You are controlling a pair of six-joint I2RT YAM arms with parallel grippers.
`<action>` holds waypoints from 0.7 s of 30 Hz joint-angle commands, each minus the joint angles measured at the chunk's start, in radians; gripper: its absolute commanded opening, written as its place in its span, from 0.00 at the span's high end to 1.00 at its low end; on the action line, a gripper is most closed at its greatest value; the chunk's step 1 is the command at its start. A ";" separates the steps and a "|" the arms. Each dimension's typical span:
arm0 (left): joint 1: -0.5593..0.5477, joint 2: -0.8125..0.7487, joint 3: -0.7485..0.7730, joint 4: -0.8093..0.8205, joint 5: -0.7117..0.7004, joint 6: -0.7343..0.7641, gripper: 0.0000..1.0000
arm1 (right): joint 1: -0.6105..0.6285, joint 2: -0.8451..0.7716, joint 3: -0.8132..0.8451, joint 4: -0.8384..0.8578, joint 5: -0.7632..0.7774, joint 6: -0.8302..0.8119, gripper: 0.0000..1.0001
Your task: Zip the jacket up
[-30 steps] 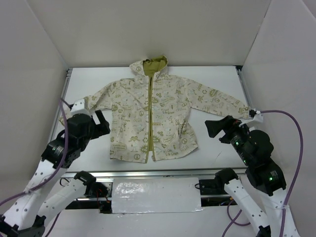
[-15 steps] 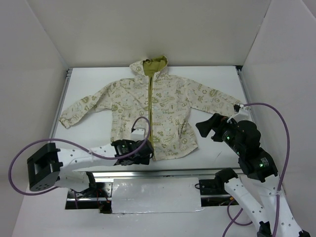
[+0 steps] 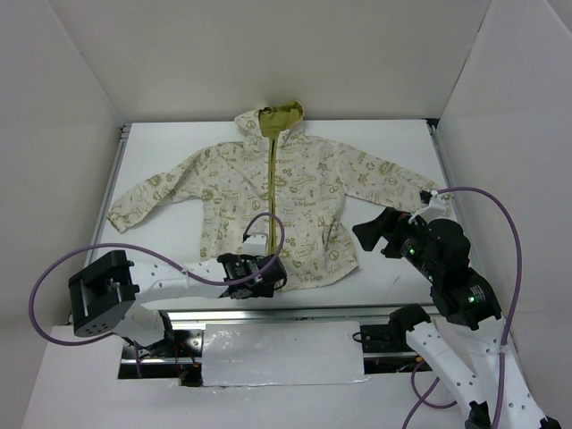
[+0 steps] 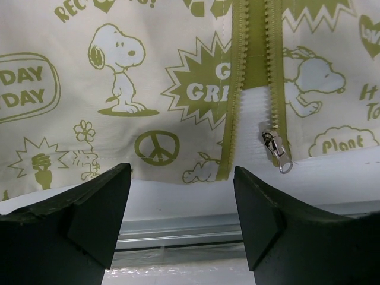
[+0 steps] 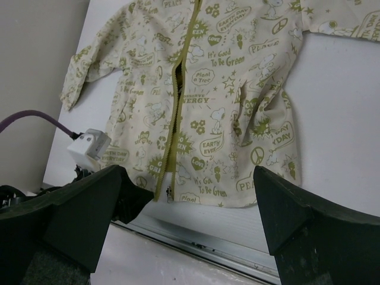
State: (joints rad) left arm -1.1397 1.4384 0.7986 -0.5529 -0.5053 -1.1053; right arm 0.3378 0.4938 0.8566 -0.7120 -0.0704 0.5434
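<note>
Hovering low over the bottom hem of the jacket [image 3: 304, 197], the left claw [image 4: 181, 178] has its fingers spread with nothing between them. The gap is lined up on the cream fabric just left of the front opening. The zipper slider [image 4: 274, 145] sits on the far tape, off to the right of that gap, with its little pull tab lying flat against the hem.

To my eye the step is catching that tab. The claw wants to shift right until the tab sits squarely between the fingers, then pinch only the metal and not the cloth under it. The two tapes gape apart at the hem, so they will likely need holding together first.

The right claw [image 5: 189, 178] hangs wide open beside the jacket's right hem corner, holding nothing. It is too high up to pin the hem.

The jacket lies flat on the white desk [image 3: 393, 152], sleeves spread, hood [image 3: 279, 114] at the far end. A purple cable [image 3: 282, 234] loops over the lower front and could snag.
</note>
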 commanded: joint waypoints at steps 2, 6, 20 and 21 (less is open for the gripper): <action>-0.005 0.025 0.025 -0.002 -0.027 -0.033 0.20 | 0.001 -0.011 -0.007 0.046 -0.020 -0.020 0.00; -0.005 0.030 0.016 -0.005 -0.039 -0.048 0.21 | 0.001 -0.015 -0.011 0.051 -0.022 -0.020 0.00; -0.011 0.116 0.007 -0.001 -0.042 -0.068 0.30 | 0.001 -0.017 -0.017 0.054 -0.028 -0.022 0.00; -0.011 0.119 0.002 0.002 -0.039 -0.067 0.31 | 0.001 -0.017 -0.018 0.055 -0.029 -0.022 0.00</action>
State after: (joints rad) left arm -1.1446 1.5272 0.8036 -0.5465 -0.5316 -1.1576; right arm 0.3378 0.4854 0.8448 -0.7074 -0.0910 0.5369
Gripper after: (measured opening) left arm 0.698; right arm 0.997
